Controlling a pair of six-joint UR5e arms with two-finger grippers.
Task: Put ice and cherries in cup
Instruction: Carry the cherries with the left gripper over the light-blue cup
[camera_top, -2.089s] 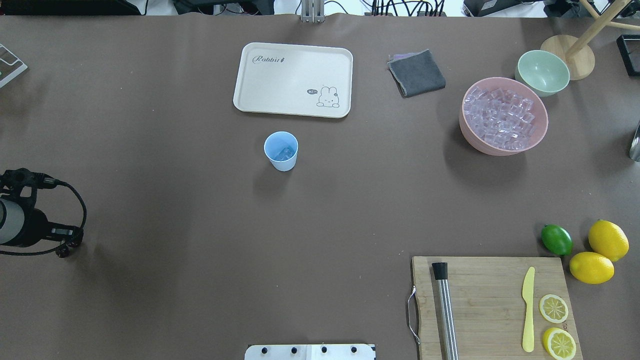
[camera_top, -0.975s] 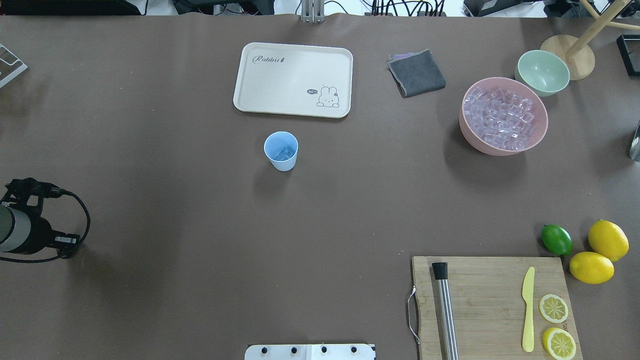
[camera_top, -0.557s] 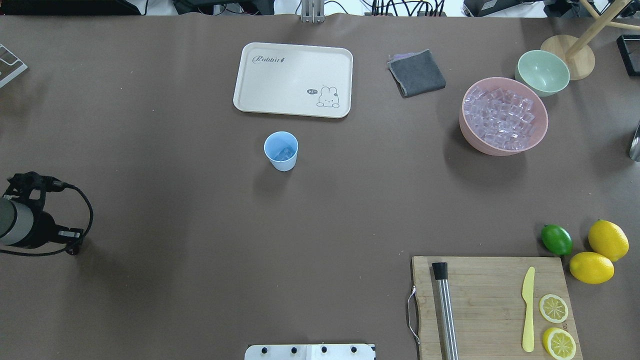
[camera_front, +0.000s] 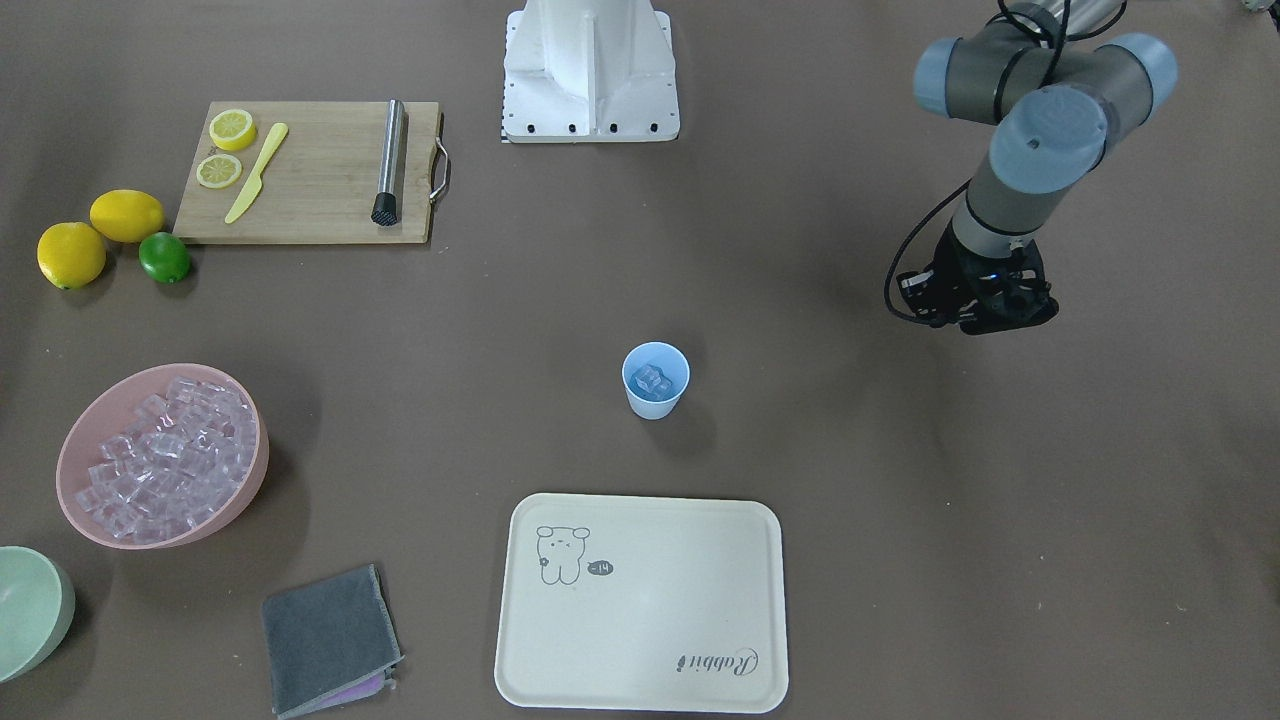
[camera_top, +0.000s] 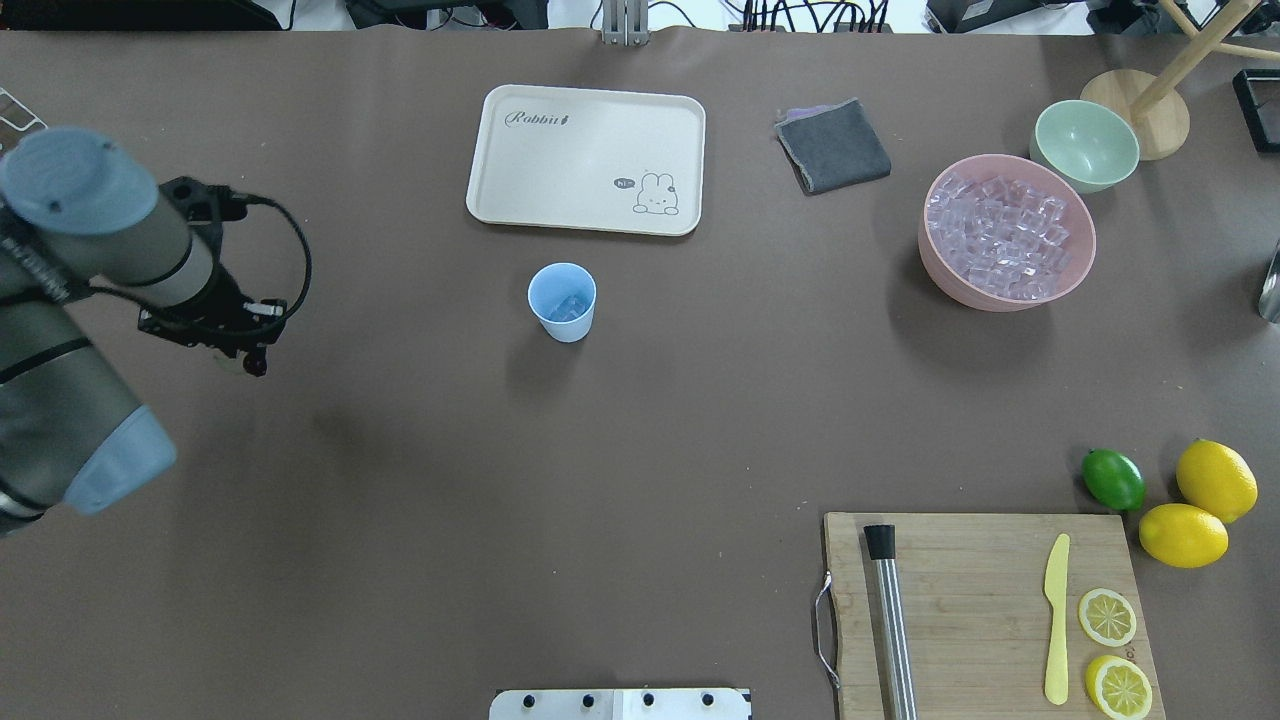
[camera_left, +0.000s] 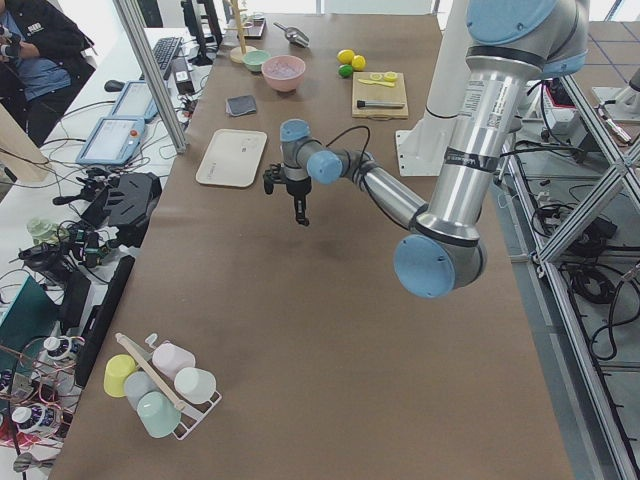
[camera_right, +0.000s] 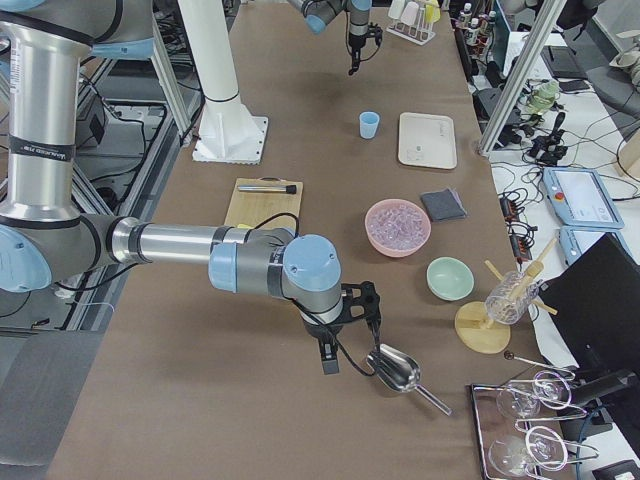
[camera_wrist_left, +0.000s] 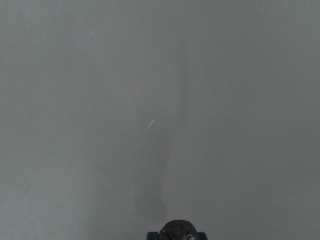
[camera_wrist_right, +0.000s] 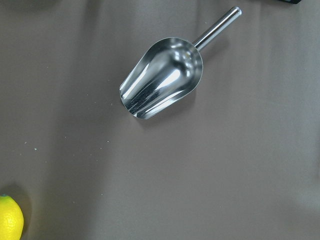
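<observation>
The light-blue cup (camera_top: 562, 300) stands upright in mid-table, just in front of the tray, with a few ice cubes (camera_front: 655, 381) inside. More ice (camera_top: 1005, 235) fills the pink bowl (camera_top: 940, 275) at the right. My left gripper (camera_top: 254, 362) hangs above bare table well left of the cup, pointing down. It looks shut on a small dark round thing, seemingly the cherries (camera_wrist_left: 176, 231), at the bottom edge of the left wrist view. My right gripper (camera_right: 326, 358) shows only in the exterior right view, beside a steel scoop (camera_wrist_right: 162, 77); I cannot tell whether it is open or shut.
A cream tray (camera_top: 586, 160) lies behind the cup, with a grey cloth (camera_top: 833, 146) to its right. A pale green bowl (camera_top: 1085, 145) stands behind the pink bowl. A cutting board (camera_top: 985, 610) with muddler, knife and lemon slices sits front right, next to a lime (camera_top: 1113, 479) and two lemons.
My left arm has swung from the table's left edge back and to the right, nearer the cup, so much more of it shows. The cup, bowls and ice have not moved.
</observation>
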